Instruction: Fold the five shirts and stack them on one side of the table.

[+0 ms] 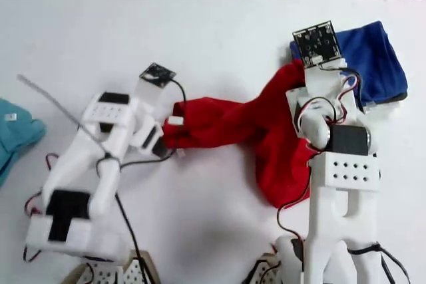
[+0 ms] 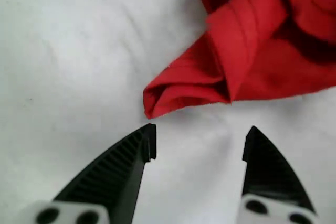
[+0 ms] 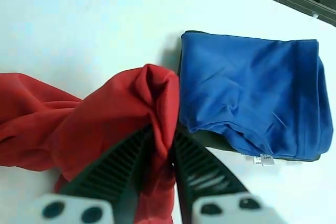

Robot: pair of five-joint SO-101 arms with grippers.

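Right gripper (image 3: 161, 135) is clamped hard on a bunched fold of the red shirt (image 3: 94, 119), with fabric squeezed between both fingers, so that one's definitely got a grip. Left gripper (image 2: 199, 135) is spread wide with nothing in it, and its tips sit just short of a folded corner of the same shirt, not touching. From the high view the red shirt (image 1: 233, 124) lies twisted like a rope across the middle of the table (image 1: 219, 31). It runs from about 9 o'clock by the left arm up to 2 o'clock by the right one, and a bulge sags toward 5. The blue shirt (image 1: 376, 61) sits folded at 2 o'clock, touching the red one. The right wrist view adds a dark layer (image 3: 231, 149) peeking out under the blue, plus a little white label (image 3: 262, 159). The high view also picks up a teal shirt (image 1: 13, 131) at the 9 o'clock edge.
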